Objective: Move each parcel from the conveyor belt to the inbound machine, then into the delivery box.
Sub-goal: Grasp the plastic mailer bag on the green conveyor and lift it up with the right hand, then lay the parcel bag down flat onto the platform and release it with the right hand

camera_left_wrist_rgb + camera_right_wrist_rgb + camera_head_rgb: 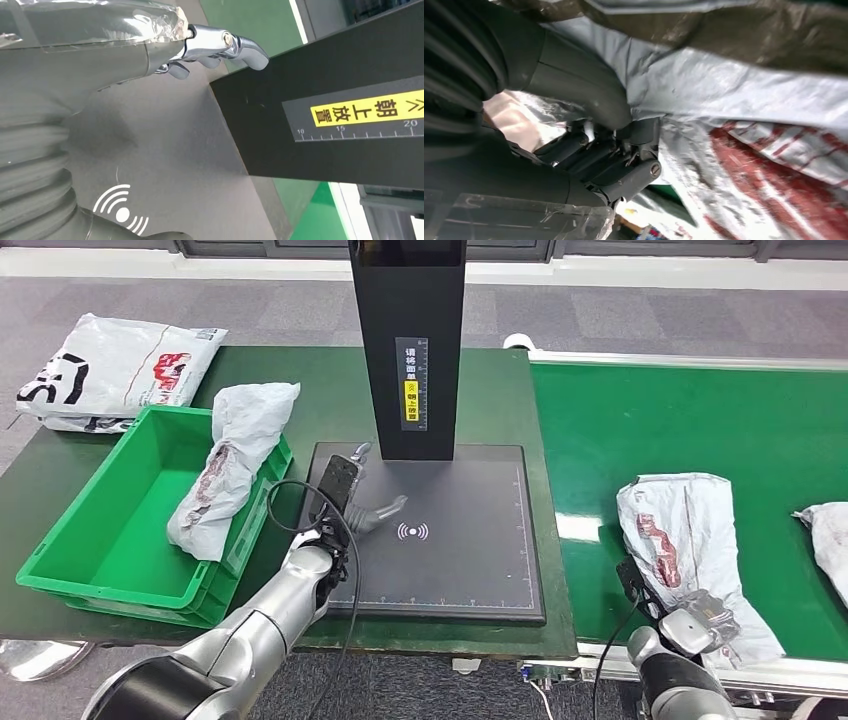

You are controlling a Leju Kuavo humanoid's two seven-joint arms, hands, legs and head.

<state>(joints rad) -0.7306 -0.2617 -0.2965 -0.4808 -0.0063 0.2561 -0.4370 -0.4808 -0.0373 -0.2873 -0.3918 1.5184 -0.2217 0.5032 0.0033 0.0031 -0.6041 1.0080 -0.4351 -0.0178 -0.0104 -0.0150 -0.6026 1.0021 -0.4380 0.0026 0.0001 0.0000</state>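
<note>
right hand (pixel 700 625) sits closest, at the near edge of the conveyor belt (pixel 700 410), thumb and fingers (pixel 614 175) closed on the near end of a grey parcel with red print (pixel 685 540). looks like a grip, parcel not lifted yet, it lies flat on the belt to the right of the inbound machine (pixel 440 530).

left hand (pixel 345 505) hovers over the machine's dark scan pad, left of the wifi-style mark (pixel 412 532), just in front of the black post (pixel 408 340). fingers (pixel 220 45) spread, holding nothing.

outward from there: green delivery box (pixel 110 530) left of the machine, one crumpled grey parcel (pixel 230 465) draped over its right wall, half in, half hanging on the rim. another white bag (pixel 110 365) lies on the table beyond the box, outside it. second belt parcel (pixel 825 540) at the far right of the belt, cut by the frame.

progress, my read: one parcel roughly delivered, though not seated fully. held parcel needs scan then box. at least one more after that. early to middle.

room: pad is bare apart from the left hand, which should clear out before the parcel comes over. no raised belt rail between belt and machine to lift over. post blocks the pad's back. box floor is mostly open, but the draped parcel crowds the wall nearest the machine.
</note>
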